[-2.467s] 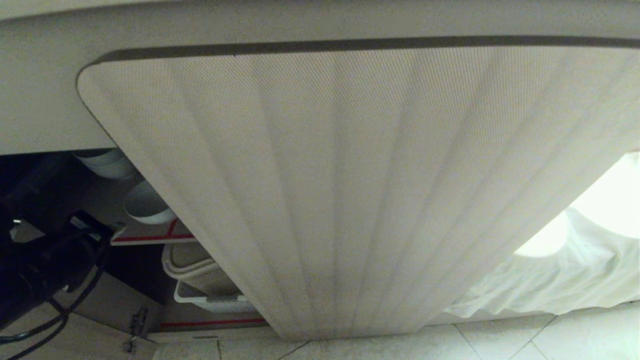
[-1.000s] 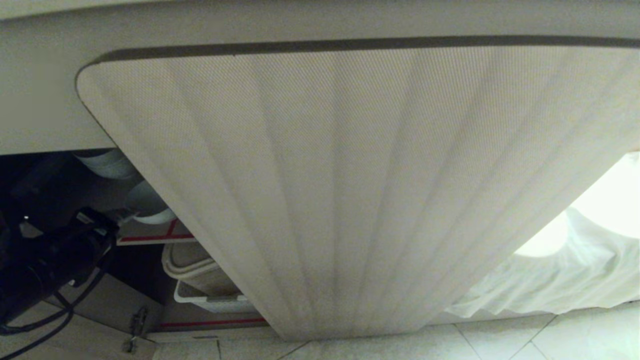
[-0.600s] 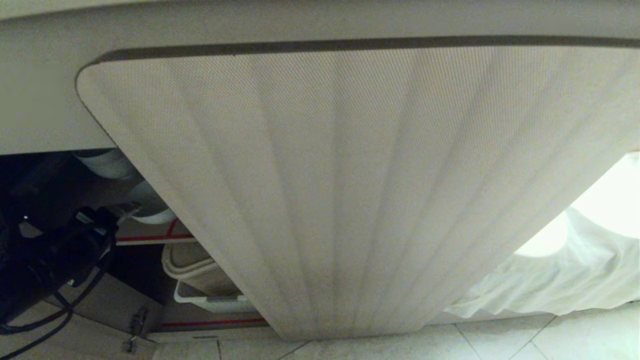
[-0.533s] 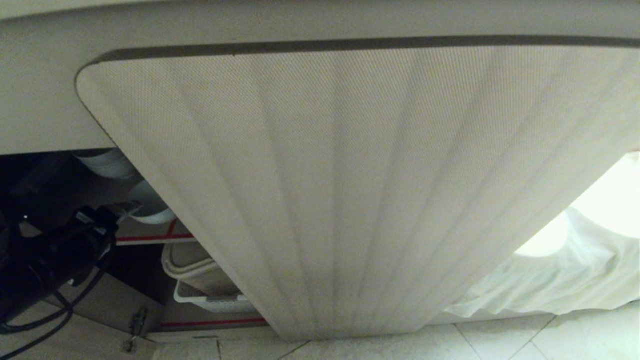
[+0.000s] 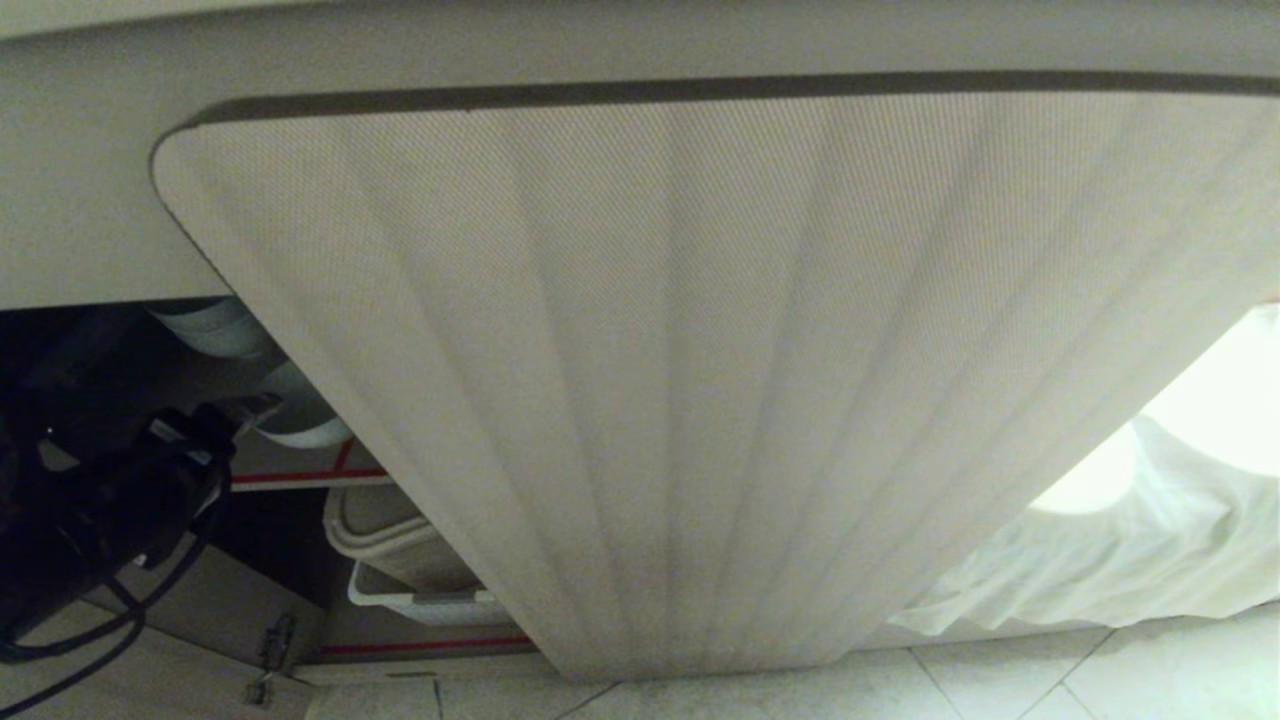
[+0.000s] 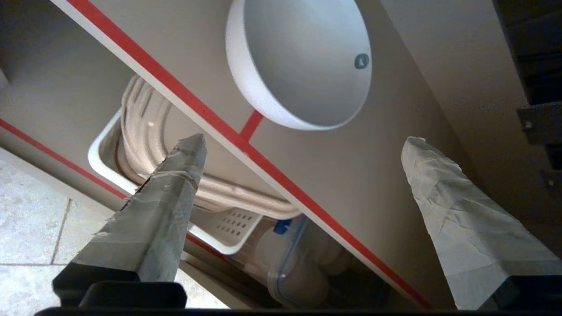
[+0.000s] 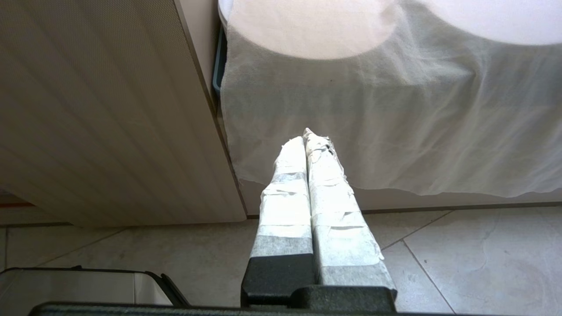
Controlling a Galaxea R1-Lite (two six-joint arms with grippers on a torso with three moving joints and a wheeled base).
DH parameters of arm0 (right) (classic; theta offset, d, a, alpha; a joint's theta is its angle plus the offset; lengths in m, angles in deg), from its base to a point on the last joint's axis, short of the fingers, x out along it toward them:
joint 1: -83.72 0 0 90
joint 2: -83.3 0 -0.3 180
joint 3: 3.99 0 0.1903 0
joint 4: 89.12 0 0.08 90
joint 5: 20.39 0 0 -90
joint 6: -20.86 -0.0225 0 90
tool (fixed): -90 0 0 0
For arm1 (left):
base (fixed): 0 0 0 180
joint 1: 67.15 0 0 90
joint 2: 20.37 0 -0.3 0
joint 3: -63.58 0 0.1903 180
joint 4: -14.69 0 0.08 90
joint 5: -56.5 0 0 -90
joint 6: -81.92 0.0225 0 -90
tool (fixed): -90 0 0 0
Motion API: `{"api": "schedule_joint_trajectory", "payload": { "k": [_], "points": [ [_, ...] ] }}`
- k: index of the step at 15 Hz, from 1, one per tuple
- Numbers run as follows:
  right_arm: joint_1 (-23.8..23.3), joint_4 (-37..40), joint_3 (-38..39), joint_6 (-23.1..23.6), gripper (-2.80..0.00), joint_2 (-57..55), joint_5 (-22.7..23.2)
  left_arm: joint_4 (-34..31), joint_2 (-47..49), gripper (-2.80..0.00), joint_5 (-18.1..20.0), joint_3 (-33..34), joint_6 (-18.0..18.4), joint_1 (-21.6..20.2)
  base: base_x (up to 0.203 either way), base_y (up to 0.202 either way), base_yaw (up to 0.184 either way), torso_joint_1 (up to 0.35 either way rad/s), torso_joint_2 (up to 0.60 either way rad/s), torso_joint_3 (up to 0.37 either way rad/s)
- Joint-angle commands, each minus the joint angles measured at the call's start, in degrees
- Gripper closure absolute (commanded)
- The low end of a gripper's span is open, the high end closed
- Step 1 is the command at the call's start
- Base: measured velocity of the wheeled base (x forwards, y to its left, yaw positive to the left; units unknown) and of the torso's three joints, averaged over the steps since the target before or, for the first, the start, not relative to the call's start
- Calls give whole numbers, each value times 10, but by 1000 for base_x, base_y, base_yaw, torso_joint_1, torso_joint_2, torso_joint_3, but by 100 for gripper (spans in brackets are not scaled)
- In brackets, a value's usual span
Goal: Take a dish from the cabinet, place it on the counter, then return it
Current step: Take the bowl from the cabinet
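The dish, a small white bowl with a grey mark inside, stands on the cabinet's brown shelf just behind its red front strip. My left gripper is open before it, its taped fingers spread wide, nothing between them, clear of the bowl. In the head view the dish shows past my black left arm, beside the cabinet's open ribbed door. The counter's thick pale edge runs above. My right gripper is shut, parked low over the floor.
A stack of white bowls sits deeper on the shelf. Below it are a white perforated basket and a clear lidded container. A white cloth-draped surface stands right of the door, above the tiled floor.
My left gripper's fingers have spread apart next to the dish, which stays on the shelf. The arm has barely shifted and the head view has not moved.
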Motion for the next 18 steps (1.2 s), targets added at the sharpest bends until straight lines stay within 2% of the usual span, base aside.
{"api": "schedule_joint_trajectory", "payload": {
  "k": [1, 7, 12, 18],
  "points": [
    [0, 0, 0, 0, 0, 0, 0, 2, 10, -280, -4, -2, -3, 0, 0, 0, 0, 0, 0, 0],
    [0, 0, 0, 0, 0, 0, 0, -2, 43, -280, -20, -34, -2, 0, 0, 0, 0, 0, 0, 0],
    [0, 0, 0, 0, 0, 0, 0, -4, 58, -280, -19, -48, -2, 0, 0, 0, 0, 0, 0, 0],
    [0, 0, 0, 0, 0, 0, 0, -48, 63, -280, -19, -69, -1, 0, 0, 0, 0, 0, 0, 0]
  ]
}}
